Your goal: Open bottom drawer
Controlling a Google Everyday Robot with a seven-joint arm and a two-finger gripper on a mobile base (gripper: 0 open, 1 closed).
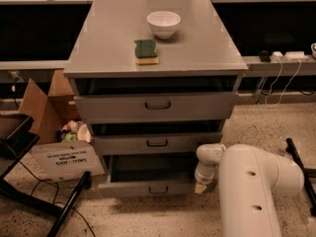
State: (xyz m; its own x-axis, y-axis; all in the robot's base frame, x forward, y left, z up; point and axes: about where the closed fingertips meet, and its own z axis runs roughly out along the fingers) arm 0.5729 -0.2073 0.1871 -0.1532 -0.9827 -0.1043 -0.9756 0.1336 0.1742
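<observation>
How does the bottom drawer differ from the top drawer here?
The bottom drawer is pulled well out, its grey inside showing; the top drawer shows only a dark gap above its front. The bottom front is slim, the top tall. Both are grey with dark loop handles. The tool is by the bottom drawer's right corner.
</observation>
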